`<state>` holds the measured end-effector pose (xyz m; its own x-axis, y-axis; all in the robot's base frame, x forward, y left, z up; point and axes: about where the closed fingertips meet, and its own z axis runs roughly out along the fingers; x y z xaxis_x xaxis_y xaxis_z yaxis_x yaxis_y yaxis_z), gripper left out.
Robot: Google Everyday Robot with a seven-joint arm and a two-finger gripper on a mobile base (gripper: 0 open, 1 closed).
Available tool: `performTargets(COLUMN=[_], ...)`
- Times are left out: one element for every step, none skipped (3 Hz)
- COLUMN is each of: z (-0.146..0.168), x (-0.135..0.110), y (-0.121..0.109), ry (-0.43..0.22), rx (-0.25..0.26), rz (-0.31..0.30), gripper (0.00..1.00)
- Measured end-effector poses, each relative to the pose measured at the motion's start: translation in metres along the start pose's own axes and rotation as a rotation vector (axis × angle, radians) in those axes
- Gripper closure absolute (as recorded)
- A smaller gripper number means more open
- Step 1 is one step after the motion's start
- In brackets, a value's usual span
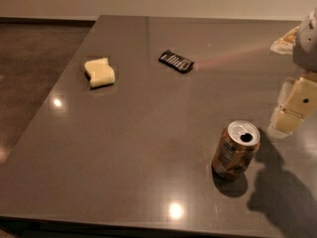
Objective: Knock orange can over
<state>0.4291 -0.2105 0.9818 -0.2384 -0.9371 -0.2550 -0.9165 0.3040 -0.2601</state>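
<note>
The orange can [236, 150] stands upright on the grey table [148, 148], near the front right. It has an orange-brown body, a pale label patch and a silver top with an open pull-tab hole. My gripper [292, 109], with cream-coloured fingers, hangs at the right edge of the view. It is to the right of the can and slightly behind it, apart from it, with its tips well above the table surface. Its shadow falls on the table to the right of the can.
A pale yellow sponge block [100, 72] lies at the back left of the table. A flat black snack wrapper [176, 61] lies at the back centre. One of my gripper's fingers shows at the far right edge. The table's front edge is close to the can.
</note>
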Motion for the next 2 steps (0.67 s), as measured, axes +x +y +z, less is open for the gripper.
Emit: performTargets(z=[-0.002,0.003], x=[-0.005,-0.009], y=[0.015,0.029], ry=[-0.071,-0.132], rx=[0.000,-0.012], rz=[0.044,0.074], gripper=[0.00,0.00])
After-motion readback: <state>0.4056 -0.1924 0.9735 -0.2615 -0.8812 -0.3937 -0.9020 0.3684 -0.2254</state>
